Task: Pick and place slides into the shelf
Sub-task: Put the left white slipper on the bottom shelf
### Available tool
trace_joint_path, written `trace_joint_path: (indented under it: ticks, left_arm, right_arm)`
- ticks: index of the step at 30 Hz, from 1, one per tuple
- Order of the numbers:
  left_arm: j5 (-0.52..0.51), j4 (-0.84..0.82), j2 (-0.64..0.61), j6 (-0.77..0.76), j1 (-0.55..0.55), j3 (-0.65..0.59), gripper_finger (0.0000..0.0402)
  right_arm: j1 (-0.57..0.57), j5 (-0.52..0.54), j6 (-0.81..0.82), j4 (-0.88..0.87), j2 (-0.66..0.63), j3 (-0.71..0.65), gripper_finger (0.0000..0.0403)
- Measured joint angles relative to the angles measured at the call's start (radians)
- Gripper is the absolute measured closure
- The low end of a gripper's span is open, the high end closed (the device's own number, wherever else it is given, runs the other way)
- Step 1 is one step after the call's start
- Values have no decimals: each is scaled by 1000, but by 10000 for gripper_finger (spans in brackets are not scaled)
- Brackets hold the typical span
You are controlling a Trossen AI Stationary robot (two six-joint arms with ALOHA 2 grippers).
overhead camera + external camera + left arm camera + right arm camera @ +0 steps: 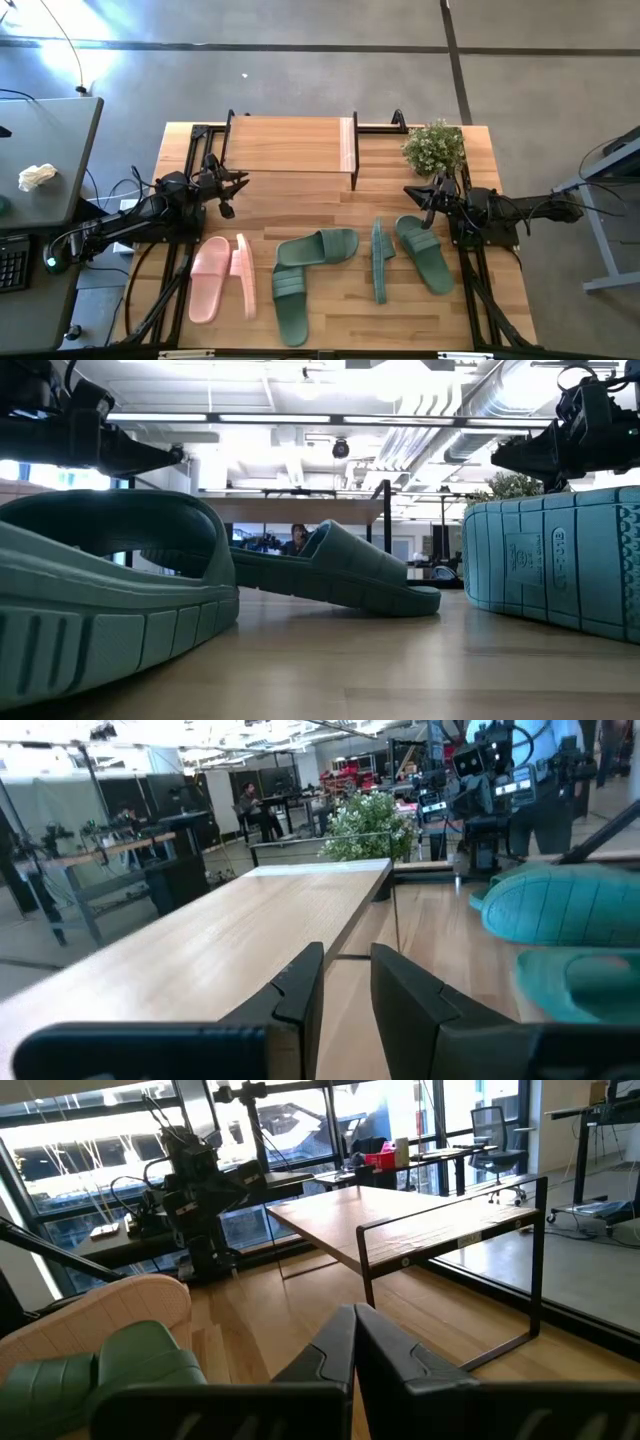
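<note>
The left gripper hangs over the table just in front of the shelf's left end. In its own wrist view its two fingers stand a little apart with nothing between them. The right gripper hovers near the table's right side, beside a small potted plant; its wrist view shows the fingers pressed together, empty.

The shelf sits at the back of the table, its plank top bare. All six slides lie in front of it, well apart from it, in a row: the pink pair on the left, one lying flat and one on its edge; a green pair in the middle, angled against each other; and a second green pair on the right, one on its edge and one flat.

Only the high view shows every slide. The low view shows green slides up close, cut off at both sides, and it hides the pink pair and part of the shelf. The left wrist view catches only blurred green slide shapes at one edge. The right wrist view shows a pink sole and a green strap, both cropped. People in the room behind can be made out.
</note>
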Motion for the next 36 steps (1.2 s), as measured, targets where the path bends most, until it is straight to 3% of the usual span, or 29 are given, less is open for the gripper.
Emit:
trace_joint_path:
  ticks: [12,15,26,36]
  left_arm:
    - [0,33,0,-619,0,0,327]
    - [30,70,0,-717,0,0,327]
    - [112,428,0,-745,0,0,327]
    - [162,810,0,-672,0,0,328]
  right_arm:
    - [0,0,0,0,0,0,403]
    - [0,0,0,0,0,0,403]
    - [0,-5,8,1,0,0,403]
    - [0,-31,232,8,0,0,403]
